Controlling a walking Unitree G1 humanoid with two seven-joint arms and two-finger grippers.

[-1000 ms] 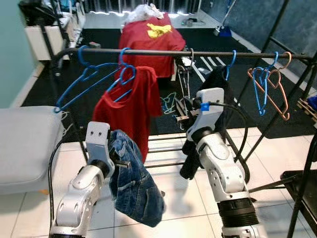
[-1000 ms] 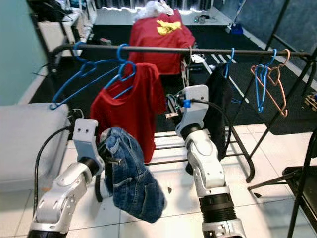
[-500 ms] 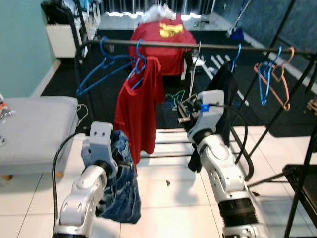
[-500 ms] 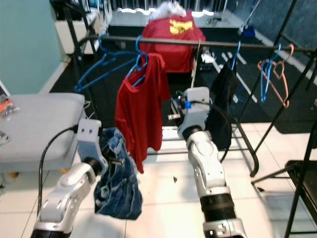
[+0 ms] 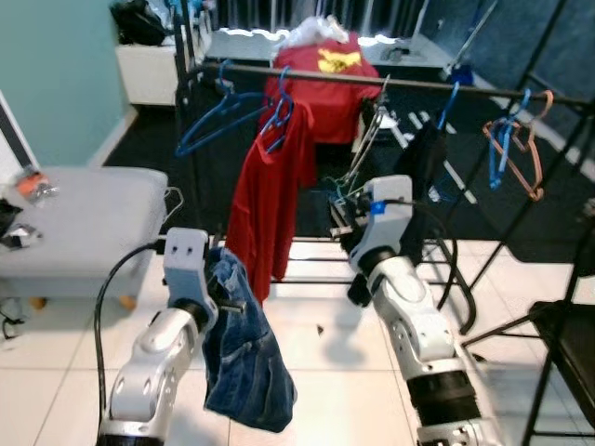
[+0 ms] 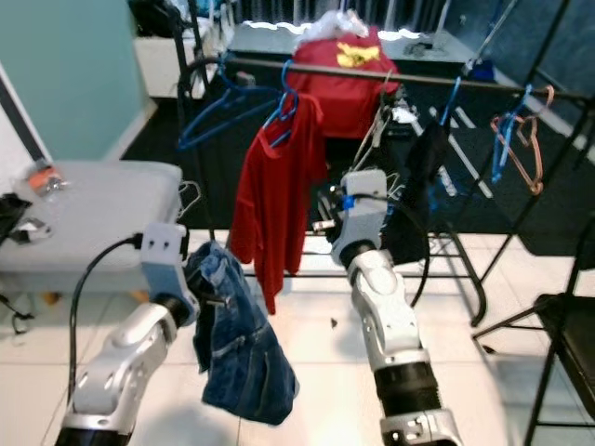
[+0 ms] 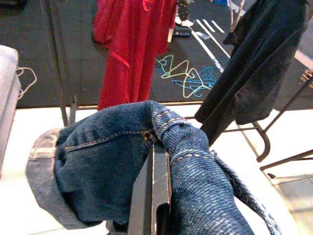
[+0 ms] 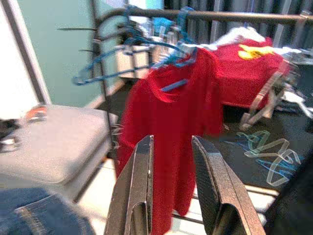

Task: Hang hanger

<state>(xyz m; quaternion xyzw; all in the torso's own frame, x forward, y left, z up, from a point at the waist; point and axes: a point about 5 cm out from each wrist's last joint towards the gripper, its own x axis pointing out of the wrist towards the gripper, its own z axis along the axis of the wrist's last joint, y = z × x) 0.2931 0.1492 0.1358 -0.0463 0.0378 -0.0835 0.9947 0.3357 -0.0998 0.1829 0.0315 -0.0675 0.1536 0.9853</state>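
The left gripper [image 7: 152, 196] clamps crumpled blue denim jeans [image 5: 244, 358] for carrying; the right gripper [image 8: 171, 196], fingers apart, faces the black clothes rail [image 5: 372, 81].

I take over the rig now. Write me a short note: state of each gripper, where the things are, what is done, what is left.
Left gripper: shut on the jeans, which hang from it above the tiled floor.
Right gripper: open and holding nothing, raised toward the red shirt.
The red shirt hangs on a blue hanger on the rack rail; a dark garment and spare hangers hang further right.
Done: jeans picked up.
Left: no hanger in the jeans yet; hang them on the rail.
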